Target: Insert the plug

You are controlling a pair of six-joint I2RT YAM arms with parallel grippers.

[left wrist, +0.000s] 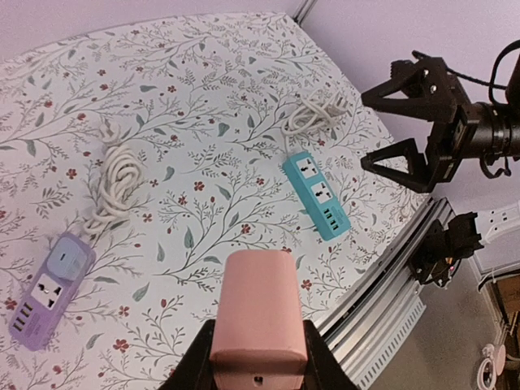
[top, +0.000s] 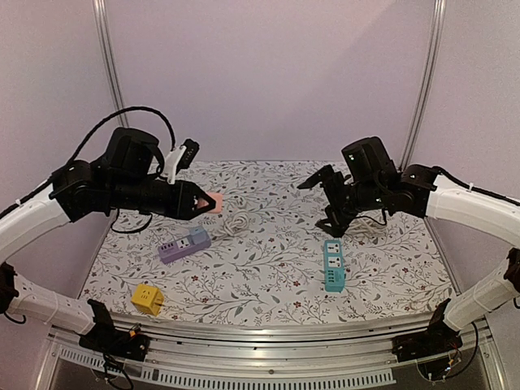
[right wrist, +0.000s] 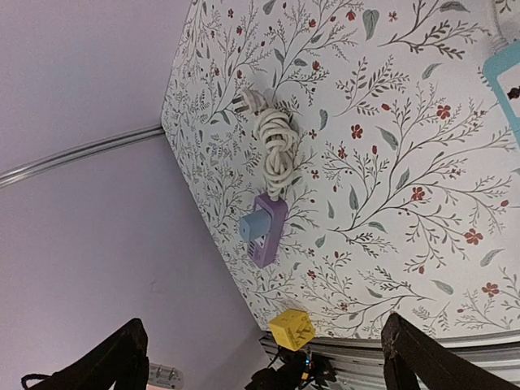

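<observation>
1. A yellow cube (top: 147,298) sits closest to the arm bases, at the front left of the floral-patterned table (top: 268,302).
2. Front right, a teal power strip (top: 333,264) lies with its long side pointing away from the bases. A loose white cord (top: 370,229) is bunched just behind it.
3. Left of centre lies a purple power strip (top: 184,244), with a blue block (top: 197,236) seated on its far end. A coiled white cable (top: 238,221) rests just beyond that end.
4. The left gripper (top: 199,203) is clenched on the pink plug (top: 213,203), one finger on each side. It holds the plug in the air above the table, behind the purple power strip and clear of both strips. The left wrist view shows the plug's rounded end pointing out from the fingers.
5. The right gripper (top: 317,205) hangs over the table beyond the teal power strip. Its jaws are spread wide and hold nothing.
</observation>
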